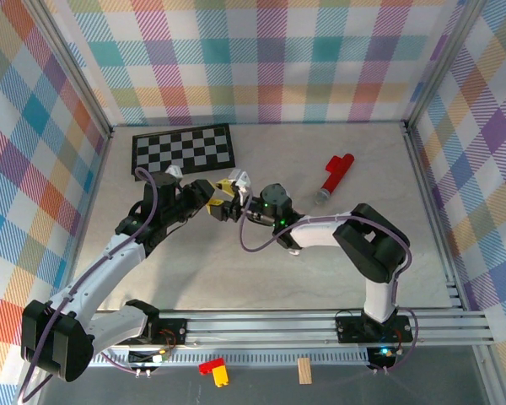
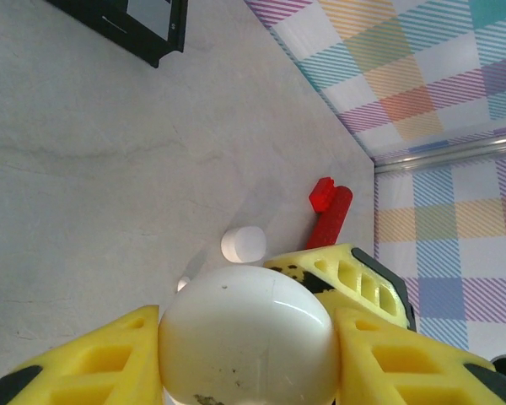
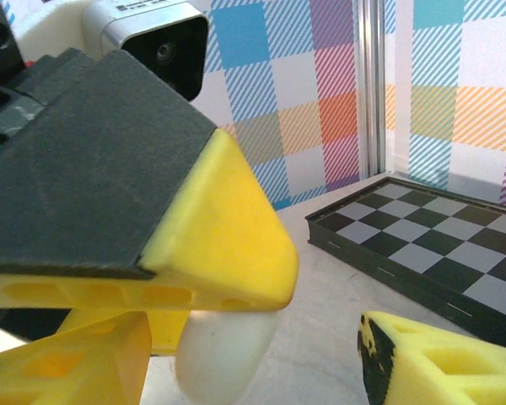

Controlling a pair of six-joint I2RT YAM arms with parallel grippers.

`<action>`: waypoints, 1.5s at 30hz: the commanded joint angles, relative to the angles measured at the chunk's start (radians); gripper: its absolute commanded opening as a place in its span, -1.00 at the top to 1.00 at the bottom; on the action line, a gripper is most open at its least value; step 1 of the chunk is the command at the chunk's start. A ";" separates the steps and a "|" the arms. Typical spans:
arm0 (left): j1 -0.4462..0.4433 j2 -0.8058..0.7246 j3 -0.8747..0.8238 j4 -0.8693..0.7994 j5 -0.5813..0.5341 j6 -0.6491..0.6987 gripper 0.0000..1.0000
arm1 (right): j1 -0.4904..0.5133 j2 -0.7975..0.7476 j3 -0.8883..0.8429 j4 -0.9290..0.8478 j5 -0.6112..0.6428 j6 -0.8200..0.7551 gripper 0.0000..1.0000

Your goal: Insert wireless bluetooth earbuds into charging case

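A white, pebble-shaped charging case [image 2: 247,337] is held closed above the table, with my left gripper [image 2: 247,333] shut on its sides. In the top view the left gripper [image 1: 209,196] and the right gripper [image 1: 232,205] meet tip to tip at mid-table. From the right wrist, the case [image 3: 223,354] hangs under the left gripper's big yellow finger [image 3: 219,236]. My right gripper [image 3: 257,359] is open around it, and its right finger [image 3: 430,363] stands well clear of the case. A small white stubby piece [image 2: 242,243] and a tinier white bit [image 2: 184,284], possibly earbuds, lie on the table beyond.
A black-and-white chessboard [image 1: 184,149] lies at the back left. A red cylindrical object [image 1: 336,175] lies at the back right, near the side wall. Checked fabric walls and metal rails close in the table on three sides.
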 commanded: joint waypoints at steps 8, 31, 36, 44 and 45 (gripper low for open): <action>0.002 -0.026 -0.018 0.017 0.007 0.016 0.16 | 0.004 0.009 0.059 -0.070 -0.051 -0.013 0.39; 0.001 -0.128 -0.145 0.349 0.047 0.615 -1.00 | -0.175 -0.433 -0.122 -0.682 -0.414 -0.128 0.85; -0.018 -0.077 -0.132 0.367 0.165 0.765 -0.99 | -0.211 -0.544 -0.096 -0.908 -0.427 -0.201 0.93; -0.114 0.006 -0.127 0.327 0.310 1.005 -1.00 | -0.317 -0.601 0.015 -1.095 -0.510 -0.227 0.95; -0.127 0.014 -0.141 0.354 0.344 1.033 -1.00 | -0.319 -0.605 0.035 -1.124 -0.512 -0.228 0.95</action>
